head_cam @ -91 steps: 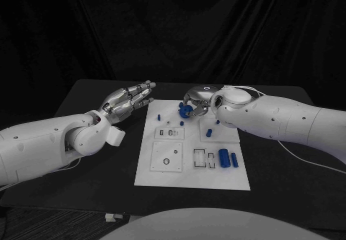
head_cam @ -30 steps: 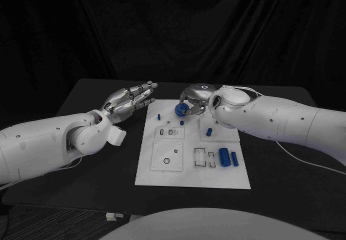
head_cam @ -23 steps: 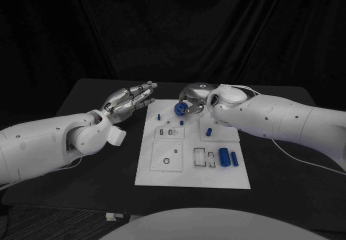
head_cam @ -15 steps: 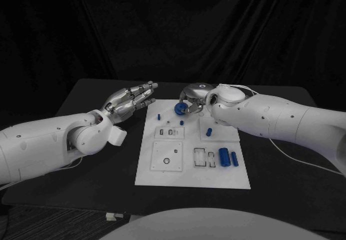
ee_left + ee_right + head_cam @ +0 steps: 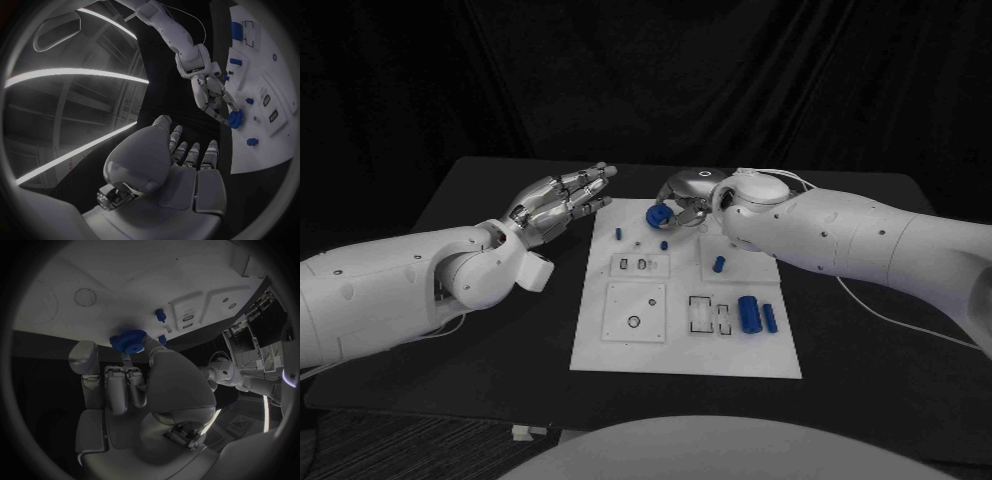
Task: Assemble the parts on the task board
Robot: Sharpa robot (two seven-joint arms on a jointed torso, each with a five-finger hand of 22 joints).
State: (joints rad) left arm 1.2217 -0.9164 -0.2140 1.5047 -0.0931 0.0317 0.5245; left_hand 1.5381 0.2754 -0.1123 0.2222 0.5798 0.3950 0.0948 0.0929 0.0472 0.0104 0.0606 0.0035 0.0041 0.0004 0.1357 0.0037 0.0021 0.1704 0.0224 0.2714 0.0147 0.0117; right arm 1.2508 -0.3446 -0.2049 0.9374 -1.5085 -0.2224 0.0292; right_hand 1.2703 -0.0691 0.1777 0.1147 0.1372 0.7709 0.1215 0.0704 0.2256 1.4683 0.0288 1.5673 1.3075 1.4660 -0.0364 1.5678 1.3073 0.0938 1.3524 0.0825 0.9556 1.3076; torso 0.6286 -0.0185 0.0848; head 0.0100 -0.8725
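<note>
Blue gear point(image 5: 128, 340) pinched in right hand point(image 5: 687, 196) fingers point(image 5: 152, 351), left hand point(image 5: 557, 205) fingers spread, holding nothing.

The task board point(image 5: 687, 340) is white, the gear point(image 5: 655, 215) looks blue, each robot hand point(image 5: 561, 203) is silver, and the surface point(image 5: 877, 330) is black.

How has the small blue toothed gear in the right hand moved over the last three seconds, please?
Yes, slightly: the blue gear has shifted toward the far edge of the white task board, held by the right hand.
</note>
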